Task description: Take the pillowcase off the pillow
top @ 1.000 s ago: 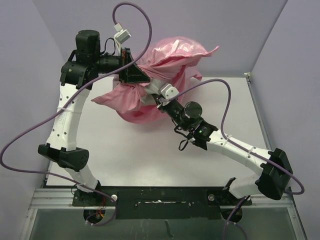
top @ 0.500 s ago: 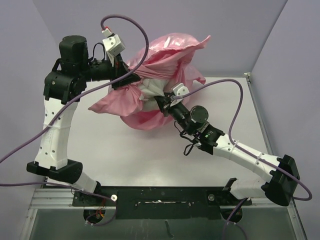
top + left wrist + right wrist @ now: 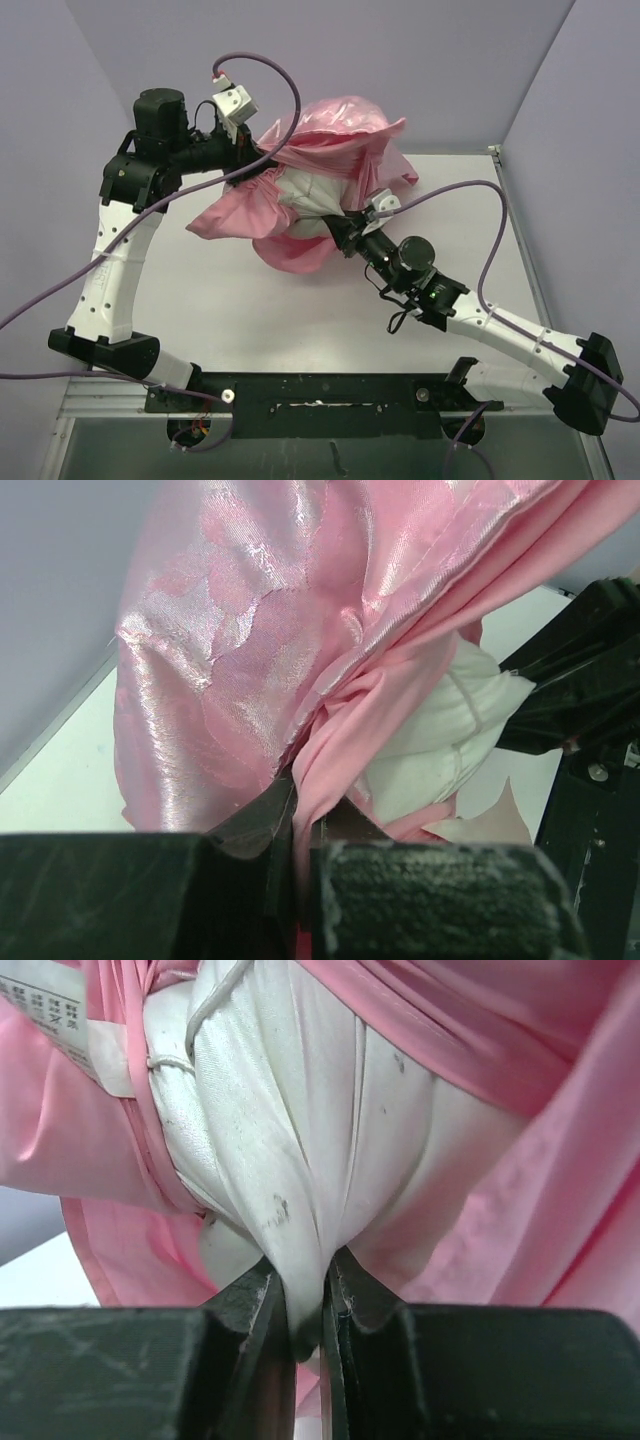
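The shiny pink pillowcase is bunched and lifted at the back of the table, and its opening shows the off-white pillow inside. My left gripper is shut on a fold of the pillowcase at its upper left. My right gripper is shut on a pinched corner of the pillow at the opening. The pink cover hangs round the pillow on both sides. The pillow also shows in the left wrist view, beside the right arm.
The white table lies below the lifted bundle. Purple cables loop over both arms. Lilac walls close in the back and sides. A white care label hangs by the pillow.
My right gripper has pulled toward the near right with the pillow corner, and more white pillow shows. My left gripper holds the pillowcase at the back left, shifted slightly.
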Motion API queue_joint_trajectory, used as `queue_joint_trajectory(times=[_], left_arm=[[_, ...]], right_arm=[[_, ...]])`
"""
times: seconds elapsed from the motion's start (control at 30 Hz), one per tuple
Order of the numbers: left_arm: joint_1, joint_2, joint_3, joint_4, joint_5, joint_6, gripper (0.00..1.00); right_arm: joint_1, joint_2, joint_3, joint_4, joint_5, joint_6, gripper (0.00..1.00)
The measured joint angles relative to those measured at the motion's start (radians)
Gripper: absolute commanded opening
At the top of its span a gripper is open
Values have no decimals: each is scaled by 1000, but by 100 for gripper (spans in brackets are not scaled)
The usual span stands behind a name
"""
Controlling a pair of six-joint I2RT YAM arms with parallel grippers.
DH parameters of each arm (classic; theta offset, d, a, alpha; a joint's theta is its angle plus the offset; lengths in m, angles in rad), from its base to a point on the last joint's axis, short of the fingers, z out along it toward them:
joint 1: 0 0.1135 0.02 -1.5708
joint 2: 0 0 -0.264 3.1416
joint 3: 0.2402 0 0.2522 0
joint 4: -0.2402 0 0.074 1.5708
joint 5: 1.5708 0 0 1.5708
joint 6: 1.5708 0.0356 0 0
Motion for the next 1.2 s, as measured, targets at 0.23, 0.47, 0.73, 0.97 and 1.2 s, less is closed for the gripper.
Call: queue_joint_trajectory(times=[0.23, 0.47, 0.73, 0.97, 1.2], left_arm=[[34, 0, -25, 39, 25, 34, 0], [123, -4, -62, 93, -60, 148, 52], [99, -4, -61, 61, -29, 82, 0], [103, -4, -61, 45, -2, 18, 0], [58, 42, 81, -25, 41, -37, 0]], right_arm=[[-43, -122, -8, -92, 5, 47, 0], [-138, -197, 3, -225, 84, 74, 0], [-106, 35, 195, -259, 89, 100, 0], [-17, 77, 224, -265, 90, 77, 25], [28, -224, 75, -348, 208, 51, 60]])
